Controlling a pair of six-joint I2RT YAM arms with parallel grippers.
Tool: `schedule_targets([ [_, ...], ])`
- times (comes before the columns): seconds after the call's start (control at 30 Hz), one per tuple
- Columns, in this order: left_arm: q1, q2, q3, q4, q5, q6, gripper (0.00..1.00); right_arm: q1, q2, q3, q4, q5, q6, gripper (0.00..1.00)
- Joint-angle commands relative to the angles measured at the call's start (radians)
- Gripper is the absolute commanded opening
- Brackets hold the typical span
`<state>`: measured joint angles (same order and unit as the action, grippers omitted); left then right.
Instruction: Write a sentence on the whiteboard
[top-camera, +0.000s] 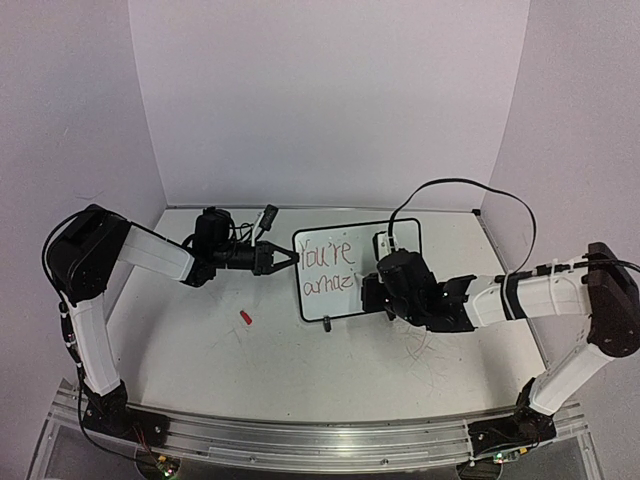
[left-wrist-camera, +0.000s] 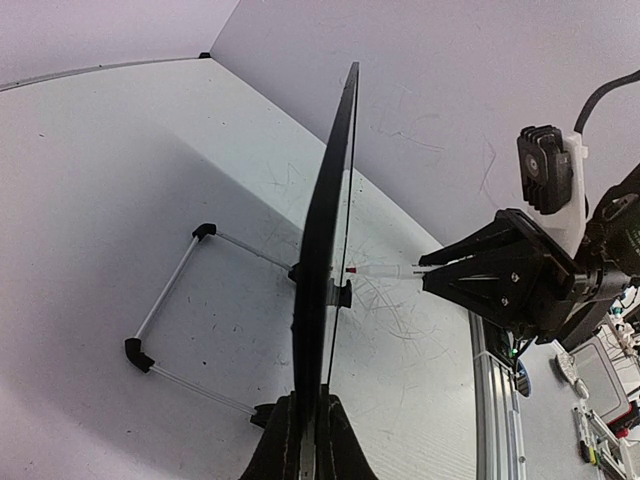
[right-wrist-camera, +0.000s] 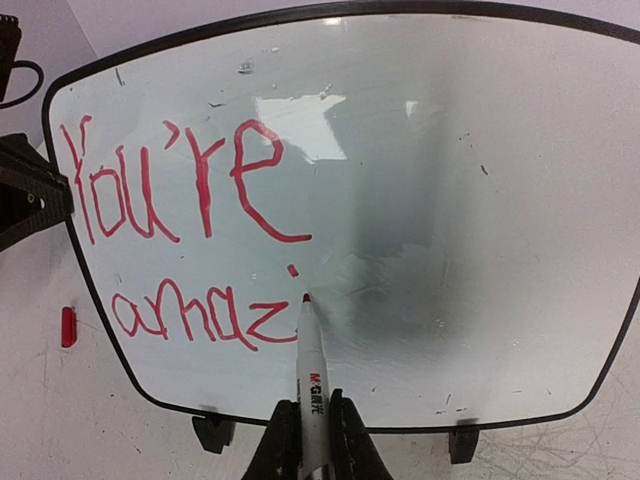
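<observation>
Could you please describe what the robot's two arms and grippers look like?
The left arm and right arm have white tubular links with black joint housings. The left gripper and right gripper are black, with angular, tapering fingers. A black cable loops over the right arm's wrist, which carries a white-and-black camera module.

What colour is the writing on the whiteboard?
Red; the sentence shows best in the right wrist view.

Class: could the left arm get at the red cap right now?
Probably not: the left gripper is shut on the whiteboard edge and must let go first; the red cap itself lies unobstructed.
</observation>
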<state>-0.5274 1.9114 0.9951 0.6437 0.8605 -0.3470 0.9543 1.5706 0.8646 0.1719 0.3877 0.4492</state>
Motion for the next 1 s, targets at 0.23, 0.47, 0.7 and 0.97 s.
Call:
schedule_targets([
  [0.23, -0.022, -0.025, 0.032, -0.048, 0.020, 0.019, 0.00, -0.001, 0.030, 0.020, 0.022, 0.025, 0.004, 0.00],
  [0.47, -0.022, -0.029, 0.029, -0.049, 0.019, 0.019, 0.00, -0.001, 0.048, 0.040, 0.026, 0.035, -0.005, 0.00],
  [0.7, -0.022, -0.028, 0.030, -0.049, 0.018, 0.022, 0.00, -0.001, 0.052, 0.031, -0.001, 0.044, 0.019, 0.00],
  [0.97, -0.022, -0.029, 0.027, -0.049, 0.019, 0.023, 0.00, 0.010, 0.037, 0.010, -0.030, 0.027, 0.048, 0.00],
])
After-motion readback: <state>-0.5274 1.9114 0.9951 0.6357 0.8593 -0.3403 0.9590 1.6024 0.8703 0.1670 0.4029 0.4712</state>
